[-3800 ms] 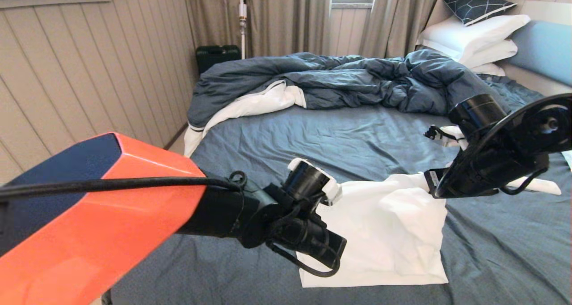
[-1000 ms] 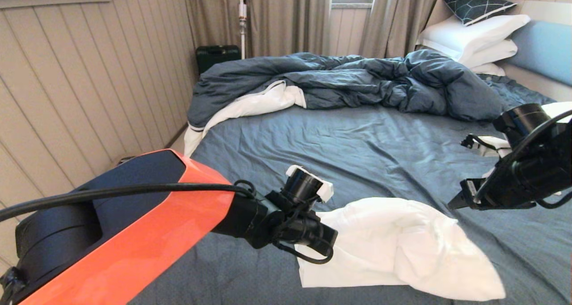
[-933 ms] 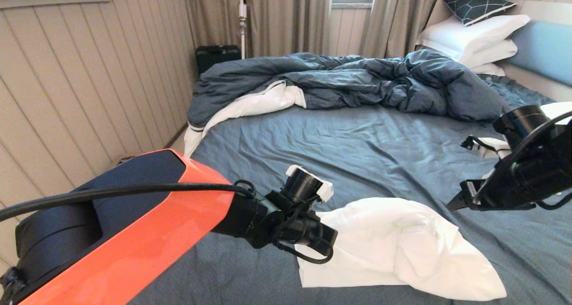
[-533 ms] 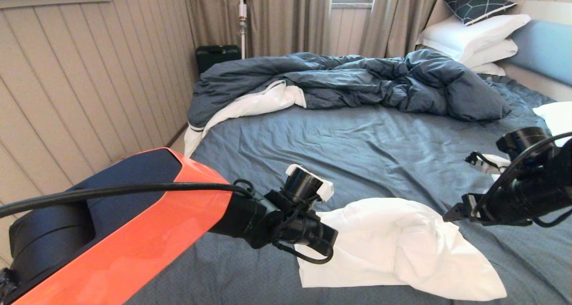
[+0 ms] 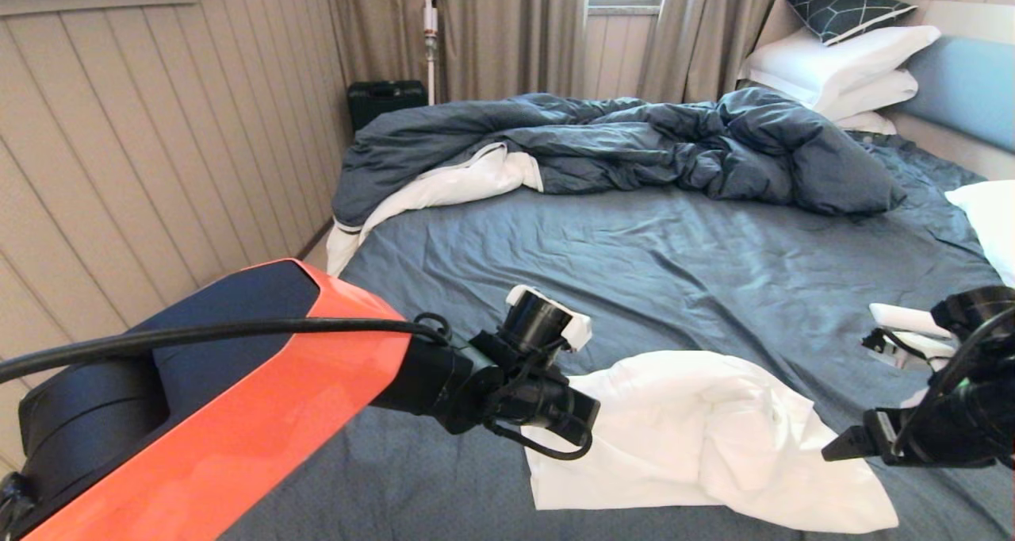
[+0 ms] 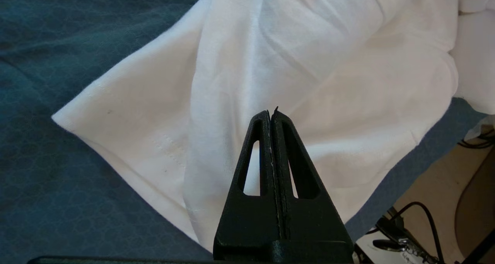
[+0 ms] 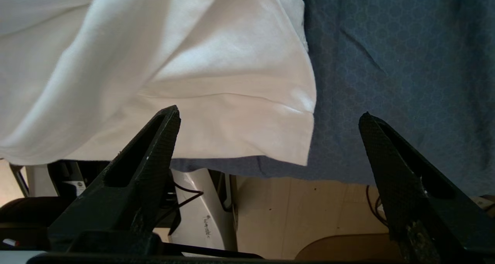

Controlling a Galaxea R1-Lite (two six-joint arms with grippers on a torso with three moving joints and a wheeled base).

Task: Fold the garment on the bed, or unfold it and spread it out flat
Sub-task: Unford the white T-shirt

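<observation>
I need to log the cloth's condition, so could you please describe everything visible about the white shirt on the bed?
The white shirt is plain, thin, soft cloth with stitched hems, lying crumpled and loosely doubled over on the bed near its front edge. One corner reaches toward the right. The left gripper, jaws shut, is over its left part; whether it pinches cloth is unclear. The right gripper, jaws open, is off its right corner without touching it.
</observation>
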